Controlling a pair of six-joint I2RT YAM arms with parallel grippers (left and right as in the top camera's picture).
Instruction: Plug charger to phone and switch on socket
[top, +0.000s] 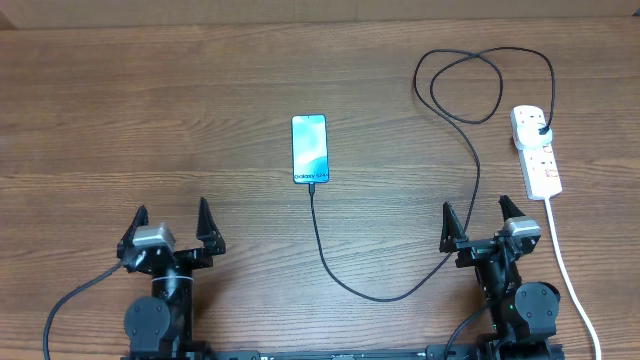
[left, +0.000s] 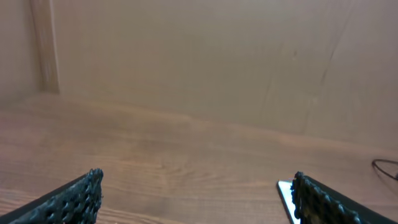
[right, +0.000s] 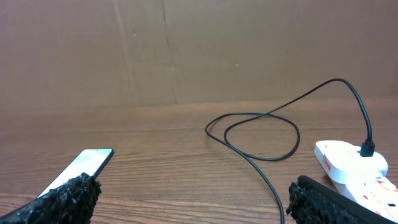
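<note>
The phone (top: 309, 150) lies flat mid-table with its blue screen lit; it also shows in the left wrist view (left: 285, 191) and the right wrist view (right: 81, 165). The charger (top: 345, 280) is a thin black cable whose tip touches the phone's near end. From there it curves right, loops at the back (right: 261, 140), and ends in a black plug (top: 540, 130) seated in the socket (top: 536, 152), a white strip at the right (right: 351, 163). My left gripper (top: 172, 225) (left: 196, 190) and my right gripper (top: 476, 212) (right: 193, 193) both stand open and empty near the front edge.
The socket's thick white cord (top: 565, 265) runs toward the front, right of my right arm. The black cable passes close by my right gripper's left finger (top: 449, 225). A brown cardboard wall (right: 199, 50) closes the back of the wooden table (top: 150, 120).
</note>
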